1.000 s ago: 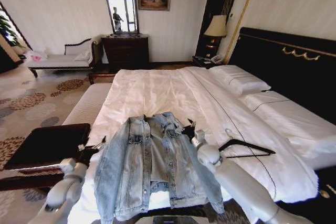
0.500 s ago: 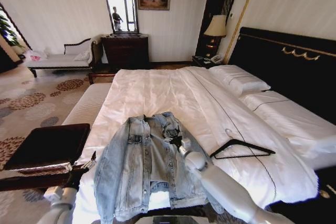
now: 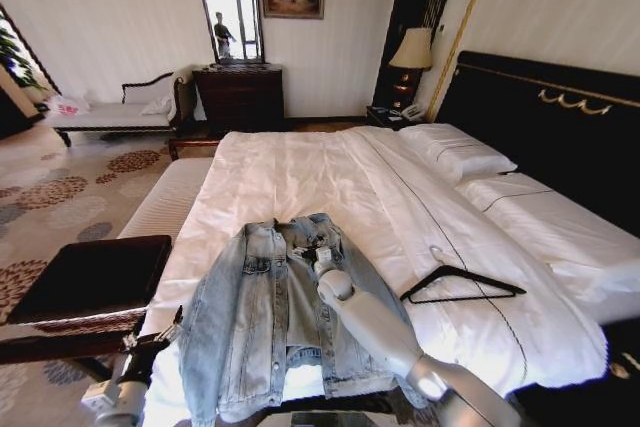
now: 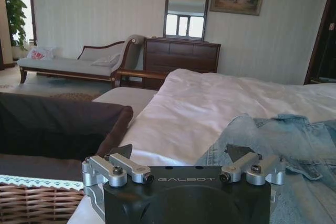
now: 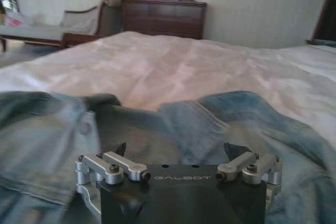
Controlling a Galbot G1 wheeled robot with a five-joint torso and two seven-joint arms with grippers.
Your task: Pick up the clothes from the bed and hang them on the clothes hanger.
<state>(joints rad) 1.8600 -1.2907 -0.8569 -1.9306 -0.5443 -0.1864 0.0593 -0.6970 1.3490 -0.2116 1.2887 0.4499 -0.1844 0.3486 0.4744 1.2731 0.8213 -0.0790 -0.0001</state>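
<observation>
Right end effector (image 3: 316, 250) reaches forward on an extended arm, fingers spread; left end effector (image 3: 172, 324) sits low, fingers spread.

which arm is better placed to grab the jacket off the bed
Right. The right gripper hangs open over the light-blue denim jacket near its collar on the white bed. The left gripper sits low beside the bed edge, off the jacket's left sleeve.

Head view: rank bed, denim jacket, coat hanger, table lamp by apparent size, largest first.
1. Bed
2. Denim jacket
3. Coat hanger
4. Table lamp

Hanger versus lamp is unsure: the lamp stands farther from the camera.
</observation>
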